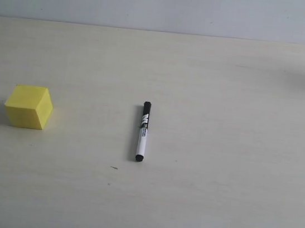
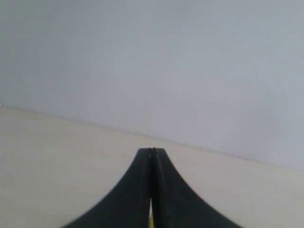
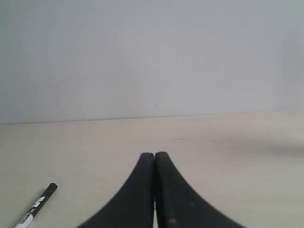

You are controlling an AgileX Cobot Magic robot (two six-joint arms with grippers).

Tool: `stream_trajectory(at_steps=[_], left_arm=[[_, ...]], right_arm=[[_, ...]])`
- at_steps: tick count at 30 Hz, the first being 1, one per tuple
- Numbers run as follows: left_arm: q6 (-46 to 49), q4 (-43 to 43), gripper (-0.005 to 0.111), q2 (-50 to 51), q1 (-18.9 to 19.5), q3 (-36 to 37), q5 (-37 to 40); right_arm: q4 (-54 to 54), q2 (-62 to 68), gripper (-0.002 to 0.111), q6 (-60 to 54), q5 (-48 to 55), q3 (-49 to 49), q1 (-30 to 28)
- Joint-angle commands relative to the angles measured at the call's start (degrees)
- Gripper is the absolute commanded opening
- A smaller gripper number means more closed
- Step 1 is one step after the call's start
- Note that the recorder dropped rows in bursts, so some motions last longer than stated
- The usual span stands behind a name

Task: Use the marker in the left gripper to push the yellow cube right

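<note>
Loose marker (image 1: 143,131) on the worktop (image 1: 225,202), yellow cube (image 1: 28,107) well apart to its left. Left claw (image 2: 152,151) clenched, empty (right claw (image 3: 154,155) too). Spread the left claw first, grip the barrel mid-length, then approach the cube's left face low.

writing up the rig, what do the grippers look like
Only finger ends show. The left gripper has two matte black fingers, wide at the base, curving in to narrow blunt tips. The right gripper looks the same. No cables, markings or arm bodies are visible in any view.
</note>
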Motion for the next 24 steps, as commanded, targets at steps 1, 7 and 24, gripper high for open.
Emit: stream_trajectory(at_steps=[1,7,24], left_arm=[[-7.6,0.1,0.000,-0.4,-0.3,-0.1,-5.8],[-9.1,0.2,0.000,-0.4,-0.3,-0.1,-4.2],[-31.5,4.0,0.000,10.0,-0.3,-1.5,-16.4]], right_arm=[[0.0,-0.3,0.000,-0.1,-0.7,0.3,0.0],[0.0,-0.3,0.000,-0.1,-0.7,0.3,0.0],[0.0,-0.3,0.000,-0.1,-0.7,0.3,0.0]])
